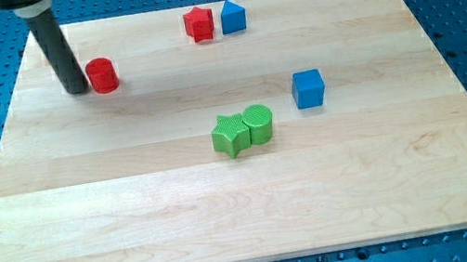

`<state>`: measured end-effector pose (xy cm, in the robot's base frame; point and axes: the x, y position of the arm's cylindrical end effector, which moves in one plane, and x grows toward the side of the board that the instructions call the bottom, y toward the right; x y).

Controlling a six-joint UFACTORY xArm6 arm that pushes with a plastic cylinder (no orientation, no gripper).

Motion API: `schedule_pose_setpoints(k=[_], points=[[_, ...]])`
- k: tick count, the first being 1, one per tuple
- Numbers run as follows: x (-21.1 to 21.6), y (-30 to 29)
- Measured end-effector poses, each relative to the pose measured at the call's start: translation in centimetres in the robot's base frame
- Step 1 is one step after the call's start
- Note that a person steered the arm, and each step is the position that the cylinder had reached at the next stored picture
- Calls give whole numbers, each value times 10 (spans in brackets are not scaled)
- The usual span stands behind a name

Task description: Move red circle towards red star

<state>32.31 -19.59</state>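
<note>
The red circle (102,76) sits on the wooden board near the view's upper left. The red star (198,24) sits near the view's top centre, well to the right of the circle. My tip (76,89) rests on the board just left of the red circle, touching or nearly touching its left side. The dark rod rises from the tip towards the view's top left.
A blue block (233,17) stands right next to the red star on its right. A blue cube (308,88) sits right of centre. A green star (231,135) and a green circle (258,122) touch each other at the centre. The wooden board (248,223) lies on a blue perforated table.
</note>
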Motion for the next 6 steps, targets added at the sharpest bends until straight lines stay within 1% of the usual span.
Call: schedule_pose_setpoints(k=[1, 3, 4, 5, 6], points=[[-8, 6], [7, -19], [18, -21], [29, -15], [29, 12]])
